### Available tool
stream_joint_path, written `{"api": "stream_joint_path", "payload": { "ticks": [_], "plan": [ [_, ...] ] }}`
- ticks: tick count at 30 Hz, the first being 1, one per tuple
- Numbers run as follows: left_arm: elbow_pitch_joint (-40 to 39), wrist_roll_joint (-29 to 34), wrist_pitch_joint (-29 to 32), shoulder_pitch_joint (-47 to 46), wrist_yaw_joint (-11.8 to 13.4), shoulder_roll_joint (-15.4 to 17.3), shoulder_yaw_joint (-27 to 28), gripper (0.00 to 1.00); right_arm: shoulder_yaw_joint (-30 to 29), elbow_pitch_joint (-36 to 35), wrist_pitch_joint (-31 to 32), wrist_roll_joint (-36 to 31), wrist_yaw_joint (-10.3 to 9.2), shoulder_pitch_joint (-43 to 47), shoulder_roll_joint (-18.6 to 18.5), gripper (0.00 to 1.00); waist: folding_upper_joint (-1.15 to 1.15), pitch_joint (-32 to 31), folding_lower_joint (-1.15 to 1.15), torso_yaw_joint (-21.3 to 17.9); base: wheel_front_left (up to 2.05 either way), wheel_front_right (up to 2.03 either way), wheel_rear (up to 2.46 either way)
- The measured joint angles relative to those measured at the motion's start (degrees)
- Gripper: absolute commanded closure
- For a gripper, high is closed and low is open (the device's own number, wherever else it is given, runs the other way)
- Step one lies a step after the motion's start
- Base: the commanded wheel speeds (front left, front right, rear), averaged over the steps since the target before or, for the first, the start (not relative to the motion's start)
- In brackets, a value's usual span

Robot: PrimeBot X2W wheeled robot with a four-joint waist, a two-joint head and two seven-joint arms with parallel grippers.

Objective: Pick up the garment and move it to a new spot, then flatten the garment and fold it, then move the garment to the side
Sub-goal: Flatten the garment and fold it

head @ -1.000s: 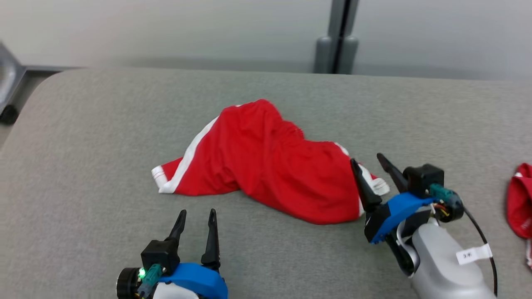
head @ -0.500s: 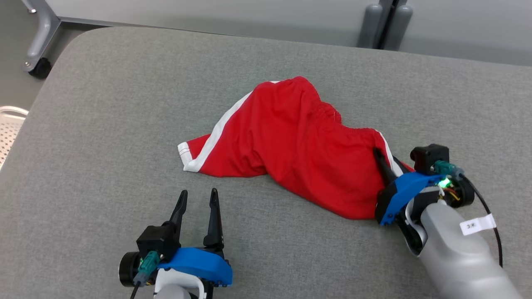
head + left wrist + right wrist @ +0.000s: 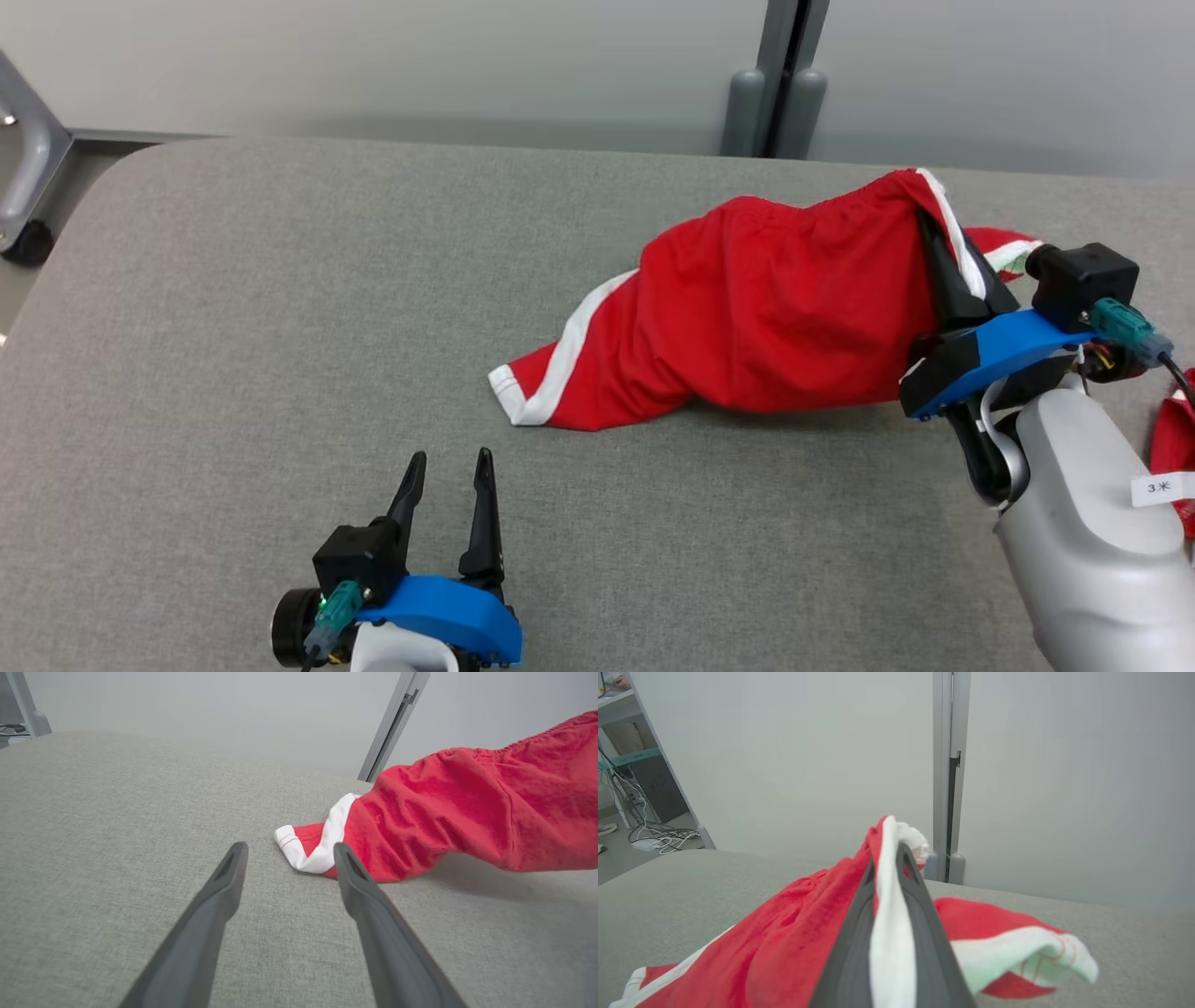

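My right gripper (image 3: 943,231) pinches the white-striped edge of the red garment (image 3: 766,317), that end raised off the grey table (image 3: 280,327). The cloth drapes down leftward; its hem corner rests just ahead of my left gripper (image 3: 450,455), fingers spread.

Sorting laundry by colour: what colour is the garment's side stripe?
White stripe on the red garment; head view shows it best.

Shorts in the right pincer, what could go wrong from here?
The right pincer pinches only the striped edge of the shorts, so the cloth might slip out. The hem lies on the table and may drag and bunch. Another red garment beside the right arm could snag.
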Motion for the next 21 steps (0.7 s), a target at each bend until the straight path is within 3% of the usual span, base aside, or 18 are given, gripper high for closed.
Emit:
{"api": "stream_joint_path", "payload": {
  "ticks": [6,11,12,13,14,18,21],
  "plan": [
    [1.2,-0.2,0.0,1.5,-1.0,0.0,1.0,0.00,1.1,-5.5,0.0,-3.9,0.00,1.5,0.4,1.00,0.00,-3.3,-0.01,-1.7,0.00,0.00,0.00],
    [1.7,-0.5,0.0,2.2,-1.7,0.0,0.7,0.00,10.3,-8.5,-0.1,-7.5,0.00,3.2,2.4,1.00,0.00,-4.4,-0.01,-1.5,0.00,0.00,0.00],
    [1.8,-0.5,0.0,2.2,-1.8,0.0,0.6,0.00,12.8,-8.3,-0.1,-7.6,0.00,3.7,3.1,0.92,0.00,-4.3,-0.01,-1.2,0.00,0.00,0.00],
    [2.0,-0.5,0.0,2.2,-1.9,0.0,0.4,0.00,15.7,-7.6,-0.1,-7.4,0.00,4.2,3.7,0.74,0.00,-4.2,0.00,-0.9,0.00,0.00,0.00],
    [2.2,-0.5,0.0,2.3,-1.9,0.0,0.1,0.00,18.8,-6.2,-0.1,-6.9,0.00,4.7,4.3,0.00,0.00,-4.1,0.00,-0.6,0.00,0.00,0.00],
    [3.1,-0.9,0.0,2.3,-1.7,0.0,-0.3,0.00,28.7,-1.9,0.0,-1.1,0.01,6.0,6.3,0.00,0.00,-3.3,0.00,0.8,0.00,0.00,0.00],
    [3.1,-0.9,0.0,2.4,-1.3,0.0,-0.1,0.00,30.4,-1.8,0.0,2.8,0.01,5.5,6.3,0.00,0.00,-2.6,0.01,1.0,0.00,0.00,0.00]
  ]
}}
